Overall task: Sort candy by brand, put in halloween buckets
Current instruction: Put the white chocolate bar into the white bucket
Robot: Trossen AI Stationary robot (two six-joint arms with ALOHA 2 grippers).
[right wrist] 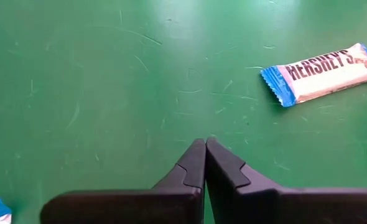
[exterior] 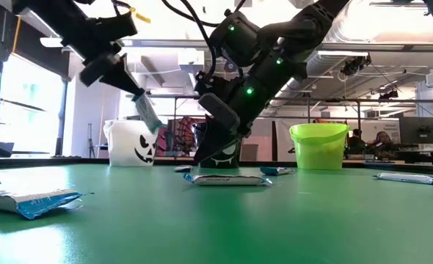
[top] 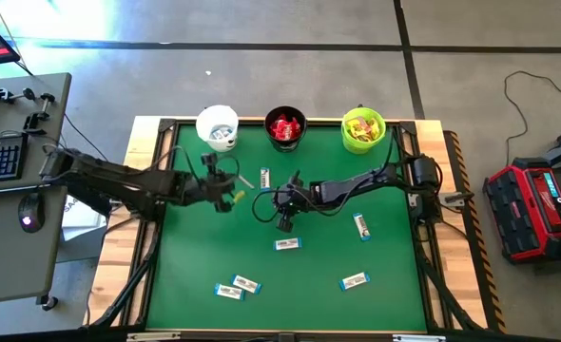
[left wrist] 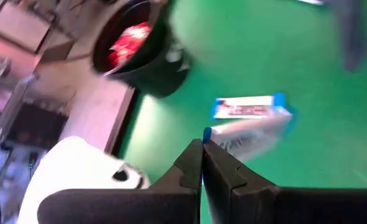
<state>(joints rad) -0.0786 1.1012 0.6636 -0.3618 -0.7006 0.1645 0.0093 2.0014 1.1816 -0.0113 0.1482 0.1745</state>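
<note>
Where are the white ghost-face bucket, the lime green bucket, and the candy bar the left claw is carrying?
white bucket [exterior: 134, 144], low view, on its face print.
lime green bucket [exterior: 318, 147], low view, on its front wall.
white-and-blue bar [left wrist: 249, 135], left wrist view, on the wrapper's middle, held by the left gripper [left wrist: 203, 149].

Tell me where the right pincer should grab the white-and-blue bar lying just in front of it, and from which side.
Probably from straight above, across the middle of the bar's narrow width. The white-and-blue bar lies flat on the green table, alone, with bare mat on both long sides. The right pincer, now shut, must first open; the crimped ends look too thin to grip.
</note>
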